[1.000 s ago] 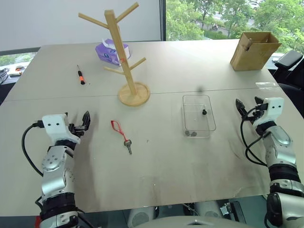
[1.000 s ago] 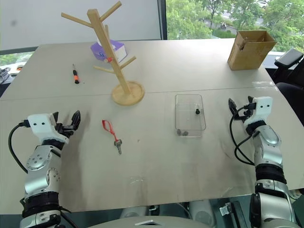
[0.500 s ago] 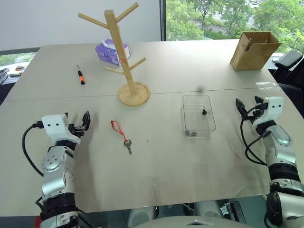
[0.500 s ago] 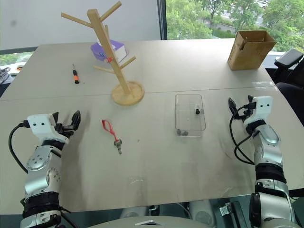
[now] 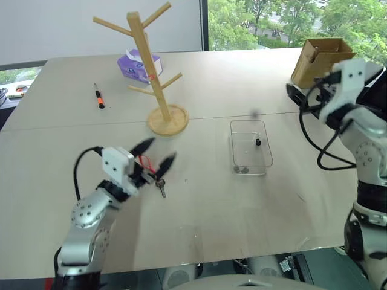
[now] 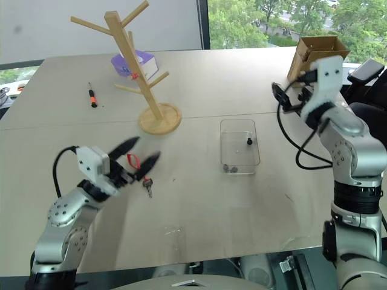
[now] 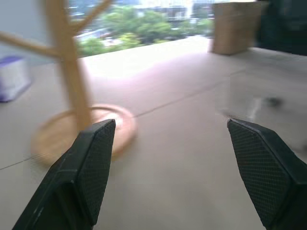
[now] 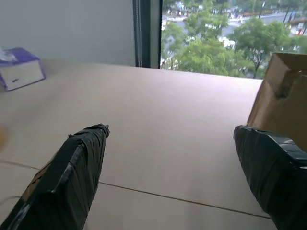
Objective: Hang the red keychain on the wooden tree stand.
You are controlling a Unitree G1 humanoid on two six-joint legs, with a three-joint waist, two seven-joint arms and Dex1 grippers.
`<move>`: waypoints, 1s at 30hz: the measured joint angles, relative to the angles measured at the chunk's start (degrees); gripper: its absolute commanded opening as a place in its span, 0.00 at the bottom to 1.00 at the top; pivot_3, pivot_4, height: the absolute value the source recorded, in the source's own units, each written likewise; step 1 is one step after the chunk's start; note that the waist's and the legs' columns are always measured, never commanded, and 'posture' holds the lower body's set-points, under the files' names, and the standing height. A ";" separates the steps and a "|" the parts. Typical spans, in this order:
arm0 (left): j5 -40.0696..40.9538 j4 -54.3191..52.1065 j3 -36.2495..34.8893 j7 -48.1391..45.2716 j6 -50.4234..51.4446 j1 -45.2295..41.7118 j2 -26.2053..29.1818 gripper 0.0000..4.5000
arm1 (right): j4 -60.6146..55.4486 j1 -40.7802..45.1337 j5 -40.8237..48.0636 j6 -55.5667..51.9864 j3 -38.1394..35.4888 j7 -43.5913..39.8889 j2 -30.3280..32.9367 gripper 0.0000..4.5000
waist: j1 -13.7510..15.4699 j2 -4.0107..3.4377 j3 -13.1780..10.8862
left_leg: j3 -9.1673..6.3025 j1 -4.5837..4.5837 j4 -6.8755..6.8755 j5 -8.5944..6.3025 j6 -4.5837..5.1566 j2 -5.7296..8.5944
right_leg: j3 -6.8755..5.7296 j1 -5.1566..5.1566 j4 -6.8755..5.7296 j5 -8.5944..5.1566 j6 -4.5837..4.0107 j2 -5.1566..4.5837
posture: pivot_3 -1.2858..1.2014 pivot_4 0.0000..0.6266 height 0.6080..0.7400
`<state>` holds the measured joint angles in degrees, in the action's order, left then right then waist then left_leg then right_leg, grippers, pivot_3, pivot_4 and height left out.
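The red keychain (image 6: pixel 131 161) lies flat on the table in front of the wooden tree stand, its small grey key (image 5: pixel 162 188) at the near end. My left gripper (image 5: pixel 156 154) hovers open over the strap and hides part of it, with nothing between the fingers. The wooden tree stand (image 5: pixel 145 66) stands upright on its round base (image 5: pixel 168 119) beyond the keychain, and the left wrist view shows the wooden tree stand (image 7: pixel 67 62) past the spread fingers (image 7: pixel 96 158). My right gripper (image 8: pixel 170 130) is raised at the right, open and empty, near the cardboard box.
A clear plastic container (image 5: pixel 250 145) with small parts sits right of centre. Behind the stand lies a purple tissue box (image 5: pixel 136 63), with an orange-and-black screwdriver (image 5: pixel 98 96) to its left. A cardboard box (image 5: pixel 317 54) stands at the far right corner.
My left gripper swung right from the table's left side to over the keychain. My right gripper rose and moved left, now high by the cardboard box. The keychain has not moved.
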<state>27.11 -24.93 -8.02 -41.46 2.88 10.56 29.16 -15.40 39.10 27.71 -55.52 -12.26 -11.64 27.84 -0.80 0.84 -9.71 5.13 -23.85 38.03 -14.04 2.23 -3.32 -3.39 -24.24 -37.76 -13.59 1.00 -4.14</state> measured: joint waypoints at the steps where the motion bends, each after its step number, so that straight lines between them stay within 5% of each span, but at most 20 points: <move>1: 0.05 -1.35 1.04 -2.67 -1.12 1.81 0.76 0.85 | -1.22 1.93 0.56 -6.56 -0.15 2.87 -2.09 1.00 | 0.00 -0.01 0.00 | 0.00 -0.01 0.00 0.00 0.00 -0.01 | 0.02 0.00 0.01 -0.02 -0.04 -0.05 | 0.52 0.24 1.00; 8: -1.16 2.64 4.01 -12.52 -9.15 3.53 1.86 0.85 | -8.08 7.88 -0.66 -35.35 -2.74 12.72 -12.36 1.00 | 0.22 -0.09 0.03 | -0.16 -0.87 0.24 0.01 0.04 0.07 | -0.21 -0.61 0.00 0.03 0.02 -0.01 | 0.52 0.24 1.00; 30: -2.22 5.73 5.32 -13.02 -9.57 0.10 0.67 0.85 | -10.80 -2.49 0.32 -36.61 -1.22 17.51 -19.28 1.00 | -0.16 -0.10 0.02 | -0.16 -0.86 0.23 0.02 0.04 0.08 | -0.17 -0.63 -0.08 0.10 0.23 0.12 | 0.52 0.24 1.00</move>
<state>24.89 -19.20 -2.70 -54.48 -6.68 10.66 29.83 -26.20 36.61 28.03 -92.12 -13.47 5.87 8.56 -0.96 0.74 -9.68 4.97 -24.71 38.26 -14.02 2.27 -3.24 -3.56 -24.86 -37.83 -13.49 1.23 -4.02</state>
